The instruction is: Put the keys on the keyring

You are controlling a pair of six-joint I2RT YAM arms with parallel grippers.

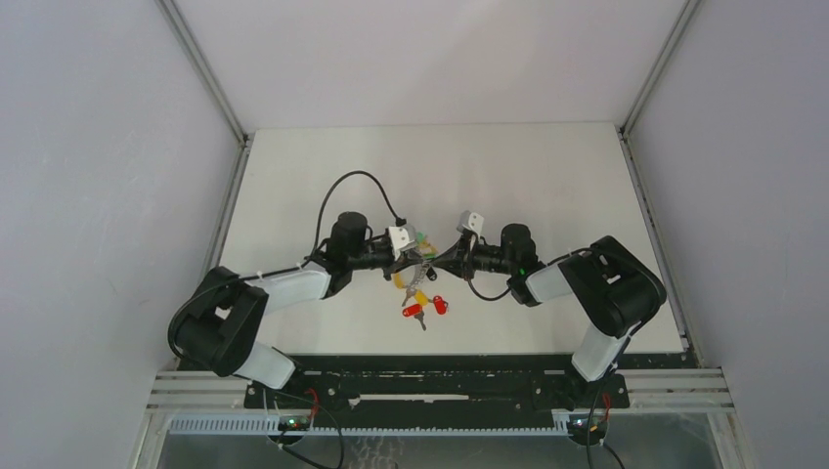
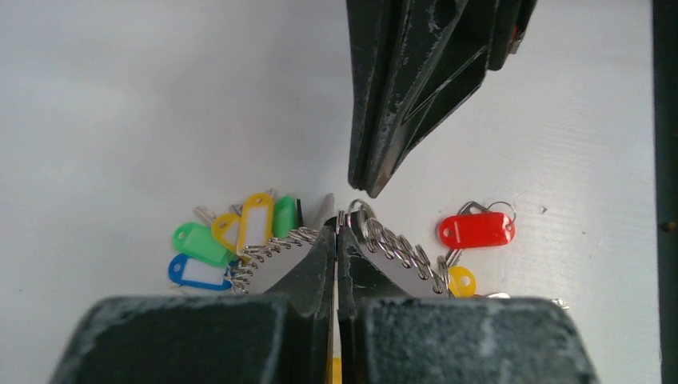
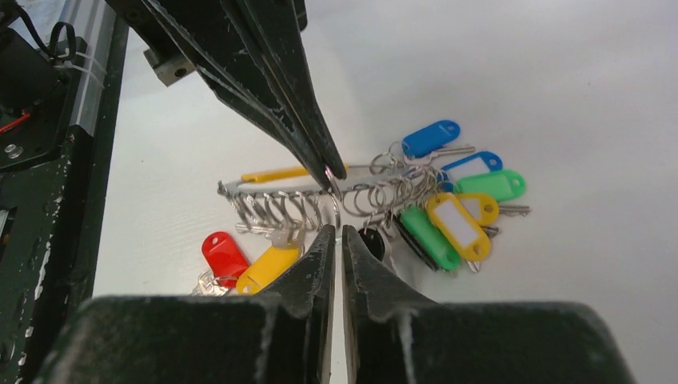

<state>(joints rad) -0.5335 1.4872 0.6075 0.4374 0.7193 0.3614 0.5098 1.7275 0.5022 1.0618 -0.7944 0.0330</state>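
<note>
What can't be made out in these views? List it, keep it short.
- Top external: the keys and keyring are too small to count, and both arms' jaws cover the ring.
- Left wrist: the yellow tag is partly hidden behind the left jaws.
- Right wrist: the red key has its blade hidden behind the right jaws at the bottom.

Silver keys [image 3: 224,254], tags red and yellow. Silver keyring [image 3: 376,196]: tags green, blue and yellow with white inserts, plus an orange-yellow band [image 3: 272,173]. White table [image 3: 560,80]. Black left gripper [image 2: 336,232] and right gripper [image 3: 336,236], scuffed grey.
</note>
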